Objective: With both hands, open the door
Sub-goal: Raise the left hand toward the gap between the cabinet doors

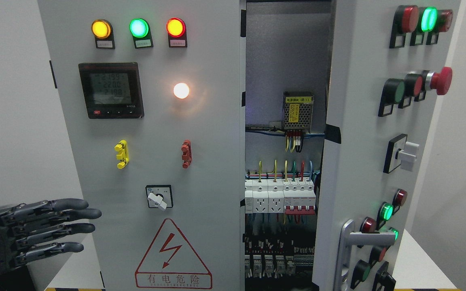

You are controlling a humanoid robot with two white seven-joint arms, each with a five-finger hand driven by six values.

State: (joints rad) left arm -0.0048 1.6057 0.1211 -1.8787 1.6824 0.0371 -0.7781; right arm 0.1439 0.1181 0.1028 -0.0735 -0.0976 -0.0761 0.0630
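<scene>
Looking at a tall grey sheet-metal electrical cabinet (200, 121) with two doors. Right-hand grey metal door (362, 153) already swinging out toward the camera, showing the wired interior (281, 194) with white breakers and coloured leads between the two panels. Left-hand grey metal door (144, 161) sitting flush and closed, carrying the amber, green and red pilot lamps (138, 28), a black digital meter (111, 90), a white rotary switch (159, 197) and a red lightning warning triangle (172, 254).

Left dark grey robot hand (34, 230) coming in at lower left, fingers (75, 214) stretched out flat and loosely spread, gripping nothing, hovering just beside the closed door's outer edge, apparently not touching. Right hand not showing anywhere.

Guessing on handling: rigid steel panel, fairly heavy with all that gear bolted on, smooth painted surface so probably slippery under flat fingers. Swinging on hinges, so likely moving stiffly, not flexing. Best hold on the open door probably the silver metal lever handle (354, 246) low down. No handle visible on the closed door, so likely hooking fingertips round its free edge by the gap. Worth avoiding the buttons, including the red mushroom stop button (441, 81).
</scene>
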